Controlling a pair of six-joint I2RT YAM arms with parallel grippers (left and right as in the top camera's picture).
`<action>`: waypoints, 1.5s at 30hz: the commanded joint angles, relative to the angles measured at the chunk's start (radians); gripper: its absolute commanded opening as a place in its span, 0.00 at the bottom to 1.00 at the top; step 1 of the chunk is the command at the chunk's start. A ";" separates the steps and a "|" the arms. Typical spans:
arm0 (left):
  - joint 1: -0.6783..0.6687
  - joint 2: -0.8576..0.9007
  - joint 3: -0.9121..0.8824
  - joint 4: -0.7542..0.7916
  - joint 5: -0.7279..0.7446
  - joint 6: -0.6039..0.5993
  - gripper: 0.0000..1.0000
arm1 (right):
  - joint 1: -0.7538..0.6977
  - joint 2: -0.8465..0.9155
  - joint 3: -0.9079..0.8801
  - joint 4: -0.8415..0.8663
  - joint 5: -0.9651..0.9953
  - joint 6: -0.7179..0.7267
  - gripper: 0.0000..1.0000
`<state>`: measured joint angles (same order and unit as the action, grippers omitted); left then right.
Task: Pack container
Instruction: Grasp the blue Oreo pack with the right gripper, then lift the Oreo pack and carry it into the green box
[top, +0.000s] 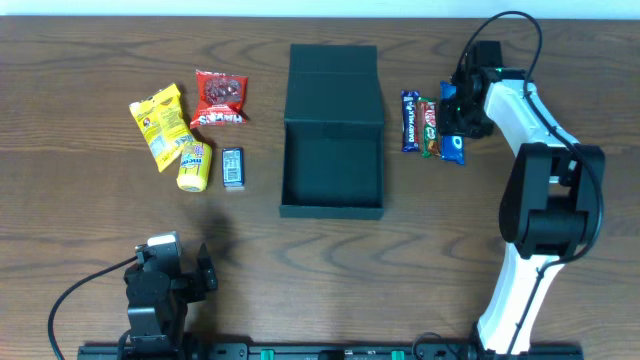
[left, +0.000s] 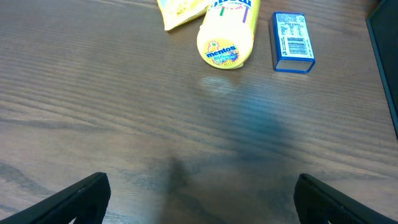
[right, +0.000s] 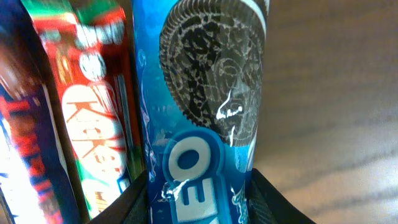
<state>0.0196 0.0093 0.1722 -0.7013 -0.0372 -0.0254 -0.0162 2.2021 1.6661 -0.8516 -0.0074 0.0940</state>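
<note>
The dark green container (top: 283, 160) stands open at the table's middle, its flap lid (top: 333, 85) laid back behind it, nothing inside. Its edge shows at the far right of the left wrist view (left: 387, 56). My right gripper (top: 455, 112) is to its right, shut on a blue Oreo packet (top: 453, 148). In the right wrist view the fingers (right: 199, 190) press both sides of the Oreo packet (right: 205, 93). My left gripper (top: 190, 267) is open and empty near the front left; its fingers (left: 199, 190) are wide apart over bare wood.
A KitKat bar (top: 428, 128) and a Dairy Milk bar (top: 409, 122) lie beside the Oreo packet. Left of the container lie a yellow packet (top: 158, 122), a red packet (top: 220, 98), a Mentos roll (top: 194, 165) and a small blue box (top: 232, 168).
</note>
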 joint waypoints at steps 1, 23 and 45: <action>0.004 -0.005 -0.012 -0.006 -0.007 0.003 0.95 | 0.002 0.006 0.087 -0.064 0.011 -0.015 0.23; 0.004 -0.005 -0.012 -0.006 -0.007 0.003 0.95 | 0.394 -0.264 0.396 -0.466 -0.230 -0.782 0.02; 0.004 -0.005 -0.012 -0.006 -0.007 0.003 0.95 | 0.568 -0.264 -0.183 0.110 0.042 -0.843 0.02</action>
<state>0.0196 0.0093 0.1722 -0.7013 -0.0372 -0.0254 0.5491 1.9358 1.5005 -0.7582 0.0532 -0.7109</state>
